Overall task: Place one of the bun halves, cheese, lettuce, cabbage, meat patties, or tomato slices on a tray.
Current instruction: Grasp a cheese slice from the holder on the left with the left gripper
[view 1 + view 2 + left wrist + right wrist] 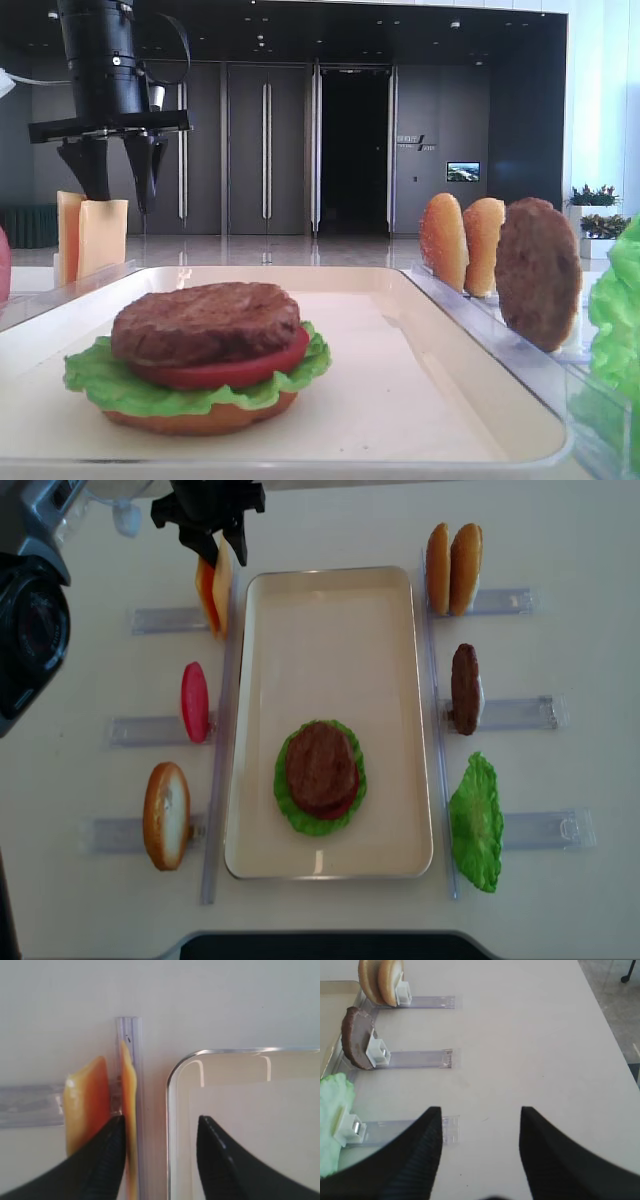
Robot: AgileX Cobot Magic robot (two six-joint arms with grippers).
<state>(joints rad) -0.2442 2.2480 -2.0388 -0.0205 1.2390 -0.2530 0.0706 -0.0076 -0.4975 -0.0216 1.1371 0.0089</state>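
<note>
A: Pose first. Left gripper [122, 185] hanging straight down at far left, fingers pointing at the cheese [102, 235], jaws spread wide, one tip each side of the nearer slice, nothing pinched yet.
B: Confirmed in left wrist view: left finger [95, 1165] wedged between the two slices, other finger over the tray corner. Right gripper [480, 1152]?
A: Parked high over bare table, jaws wide apart, holding nothing.
B: Containers, near to far.
A: Tray [385, 630], cream, long axis running away from the near edge. Stack in the near half: bun half underneath, lettuce [300, 815], tomato slice, meat patty [320, 765] on top. Far half bare.
B: Racks?
A: Clear racks [520, 715] both sides. Left side near to far: bun half [166, 815], tomato slice [194, 702], two cheese slices. Right side near to far: loose lettuce leaf [476, 822], spare patty [465, 688], two bun halves [453, 568].
B: Cheese orientation?
A: Standing on edge in far left rack, just beside tray's far left corner. Flat faces parallel to tray's long side, thin edges up, slices close together.
</note>
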